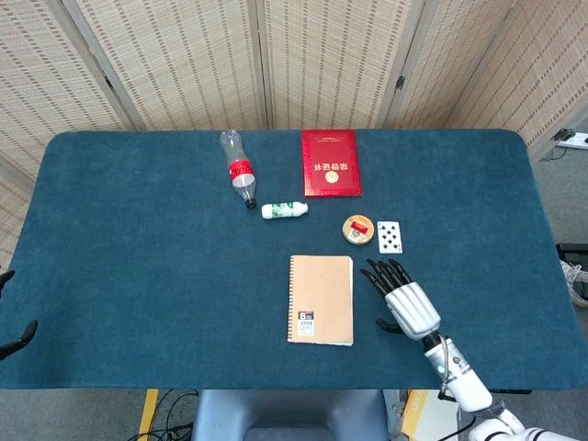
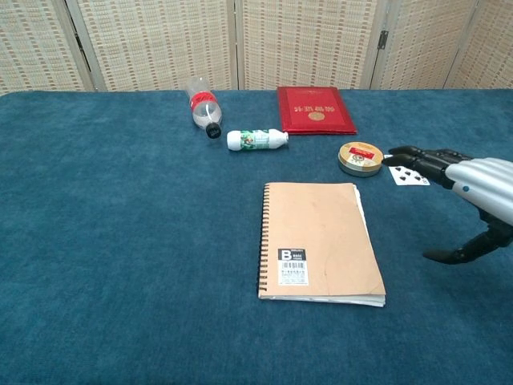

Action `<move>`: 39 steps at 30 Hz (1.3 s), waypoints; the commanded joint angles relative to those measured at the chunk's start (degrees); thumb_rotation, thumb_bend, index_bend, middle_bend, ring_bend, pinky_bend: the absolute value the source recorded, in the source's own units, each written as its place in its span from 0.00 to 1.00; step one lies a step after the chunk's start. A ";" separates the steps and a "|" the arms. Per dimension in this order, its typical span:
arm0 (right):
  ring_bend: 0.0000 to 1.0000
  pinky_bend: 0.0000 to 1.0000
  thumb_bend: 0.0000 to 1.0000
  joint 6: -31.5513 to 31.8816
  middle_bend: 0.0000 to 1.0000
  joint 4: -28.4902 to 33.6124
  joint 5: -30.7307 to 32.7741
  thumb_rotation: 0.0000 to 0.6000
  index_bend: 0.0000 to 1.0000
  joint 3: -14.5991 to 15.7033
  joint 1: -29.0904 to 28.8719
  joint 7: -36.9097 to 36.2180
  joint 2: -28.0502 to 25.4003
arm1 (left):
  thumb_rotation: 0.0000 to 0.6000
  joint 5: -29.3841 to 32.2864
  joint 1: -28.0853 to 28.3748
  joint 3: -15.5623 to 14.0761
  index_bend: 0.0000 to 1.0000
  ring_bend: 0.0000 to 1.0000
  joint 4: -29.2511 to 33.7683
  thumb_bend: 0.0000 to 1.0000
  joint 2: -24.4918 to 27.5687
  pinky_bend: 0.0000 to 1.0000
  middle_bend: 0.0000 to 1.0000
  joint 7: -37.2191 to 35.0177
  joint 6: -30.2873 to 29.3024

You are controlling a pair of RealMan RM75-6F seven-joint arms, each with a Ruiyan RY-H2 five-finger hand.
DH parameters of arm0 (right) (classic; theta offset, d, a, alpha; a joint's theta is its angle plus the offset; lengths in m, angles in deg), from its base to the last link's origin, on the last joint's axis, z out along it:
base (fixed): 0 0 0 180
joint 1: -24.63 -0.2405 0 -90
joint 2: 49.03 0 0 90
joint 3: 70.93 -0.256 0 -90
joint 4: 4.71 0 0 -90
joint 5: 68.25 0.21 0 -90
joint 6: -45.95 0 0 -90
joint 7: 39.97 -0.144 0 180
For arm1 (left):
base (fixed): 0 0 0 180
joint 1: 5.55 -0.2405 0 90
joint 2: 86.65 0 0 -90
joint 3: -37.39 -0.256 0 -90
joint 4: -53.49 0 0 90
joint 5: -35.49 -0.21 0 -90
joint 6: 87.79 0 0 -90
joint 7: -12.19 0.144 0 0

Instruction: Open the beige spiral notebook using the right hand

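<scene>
The beige spiral notebook [image 1: 321, 299] [image 2: 319, 241] lies closed and flat near the table's front edge, with its spiral along the left side and a barcode label at the lower left. My right hand [image 1: 401, 298] [image 2: 467, 194] hovers just right of the notebook with its fingers spread and nothing in it. It is not touching the cover. Of my left hand [image 1: 13, 333] only dark fingertips show at the far left edge of the head view, too little to judge.
Behind the notebook lie a round tin [image 1: 358, 230] [image 2: 360, 158], a playing card [image 1: 390, 236] [image 2: 410, 174], a small white bottle [image 1: 284, 210], a clear bottle with a red label [image 1: 238, 167] and a red booklet [image 1: 331, 163].
</scene>
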 commanded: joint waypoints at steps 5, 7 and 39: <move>0.00 0.00 0.25 -0.13 0.00 -1.72 0.81 1.00 0.00 0.24 -0.85 1.75 2.13 | 1.00 -0.46 -0.33 -0.08 0.16 0.09 0.25 0.30 0.03 0.15 0.10 -0.18 -0.70; 0.00 0.00 0.25 -0.29 0.00 -2.35 0.89 1.00 0.00 0.25 -1.21 1.45 2.55 | 1.00 -0.45 -0.34 -0.09 0.16 0.09 0.29 0.30 0.04 0.15 0.10 -0.21 -0.66; 0.00 0.00 0.33 -1.82 0.00 -9.01 2.76 1.00 0.00 0.76 -4.97 -0.99 8.89 | 1.00 1.95 -0.95 1.84 0.16 0.09 -0.31 0.30 -1.80 0.15 0.10 4.55 -3.52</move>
